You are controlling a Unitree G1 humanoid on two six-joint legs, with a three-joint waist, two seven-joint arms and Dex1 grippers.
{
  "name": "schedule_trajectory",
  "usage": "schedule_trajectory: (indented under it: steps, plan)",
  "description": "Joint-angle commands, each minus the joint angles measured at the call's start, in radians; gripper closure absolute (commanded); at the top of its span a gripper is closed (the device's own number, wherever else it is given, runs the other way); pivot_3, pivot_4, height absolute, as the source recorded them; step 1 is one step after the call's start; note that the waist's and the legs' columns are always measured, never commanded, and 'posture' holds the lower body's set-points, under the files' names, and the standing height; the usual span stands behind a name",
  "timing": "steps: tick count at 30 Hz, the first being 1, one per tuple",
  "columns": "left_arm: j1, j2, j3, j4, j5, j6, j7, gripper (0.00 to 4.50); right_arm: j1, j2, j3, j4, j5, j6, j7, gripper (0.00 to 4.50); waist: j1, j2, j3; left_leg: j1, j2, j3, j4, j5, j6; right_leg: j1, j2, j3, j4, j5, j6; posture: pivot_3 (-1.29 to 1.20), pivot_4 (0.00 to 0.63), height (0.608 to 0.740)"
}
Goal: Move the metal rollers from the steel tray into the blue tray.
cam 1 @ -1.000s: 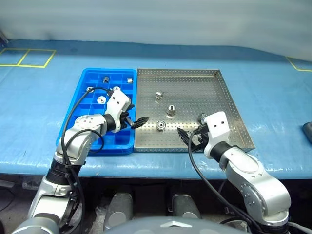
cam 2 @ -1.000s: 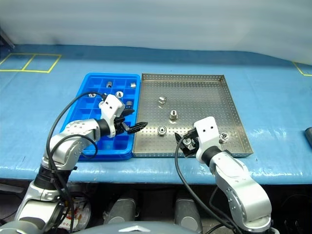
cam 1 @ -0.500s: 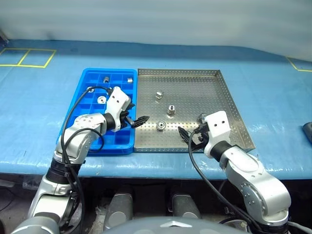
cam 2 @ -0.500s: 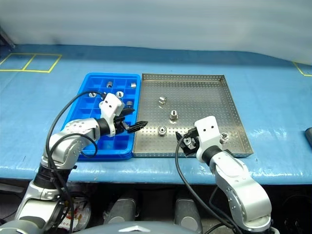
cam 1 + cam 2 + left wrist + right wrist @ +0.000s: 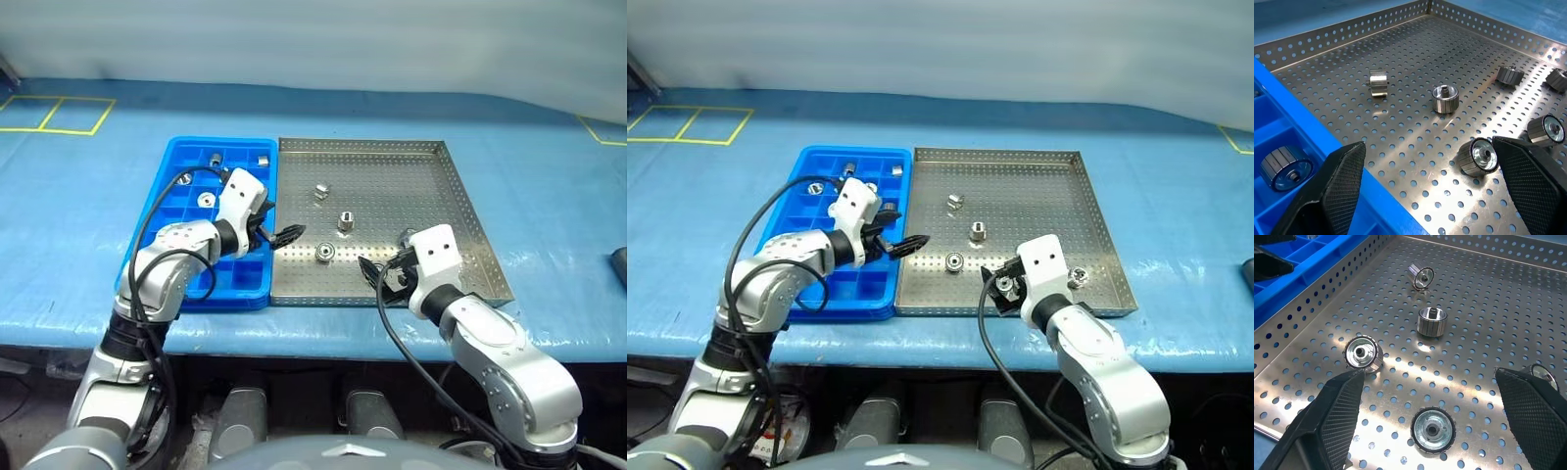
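Fingers of my left end effector (image 5: 286,235) stand apart with nothing between them, hanging just over the seam where the bright blue compartmented plastic tray (image 5: 168,241) meets the large perforated grey steel tray (image 5: 460,223). I judge that pose suits a reach onto the steel floor for the nearest small shiny metal roller (image 5: 323,252), lying on its side just beside my fingertips, at about four o'clock from them in the head view. My right end effector (image 5: 377,275) is likewise spread and empty, low over the steel tray's near edge, probably poised over its own pieces.

Further out, more of the metal rollers rest on the steel tray: one upright near the centre (image 5: 345,221), another at eleven o'clock from that (image 5: 319,191), and my right wrist view shows one lying on its side (image 5: 1432,429) between that end effector's fingers. Some sit already in the blue tray's far compartments, such as one at (image 5: 262,161) and one at (image 5: 206,199), so the job looks partly done.

Both trays lie touching on the blue-covered table (image 5: 78,196). Nothing blocks the way to the nearest roller; the blue tray's raised wall must be cleared on the way back, and my looping black cable (image 5: 157,211) hangs over the compartments.
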Motion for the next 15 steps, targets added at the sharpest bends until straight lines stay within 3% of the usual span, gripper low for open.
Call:
schedule_trajectory:
  steps: [1, 5, 15]
  plan:
    - [-0.137, -0.107, 0.025, 0.048, -0.024, 0.057, 0.076, 0.02, -0.015, 0.023, 0.013, -0.033, -0.004, -0.014, -0.019, 0.00, 0.009, 0.000, 0.000, 0.000, 0.000, 0.000, 0.001, 0.000, 0.000, 0.000, 0.000, 0.000, 0.000, 0.000, 0.000, 0.06, 0.150, 0.740]
    - [-0.261, -0.225, 0.005, 0.202, 0.027, 0.015, 0.137, 0.02, -0.028, 0.043, 0.041, -0.017, -0.017, -0.035, -0.030, 0.00, 0.012, 0.000, 0.000, 0.000, -0.001, -0.001, 0.002, 0.000, 0.000, 0.001, 0.000, 0.000, 0.000, 0.001, 0.001, 0.06, 0.150, 0.740]
    - [-0.573, -0.429, 0.000, 0.983, 0.229, -0.420, 0.290, 0.02, -0.027, 0.108, 0.113, 0.009, -0.064, -0.108, -0.076, 0.00, 0.005, 0.000, 0.000, -0.001, -0.001, 0.000, 0.000, 0.000, 0.001, 0.000, 0.000, 0.000, -0.001, 0.001, 0.001, 0.02, 0.150, 0.740]
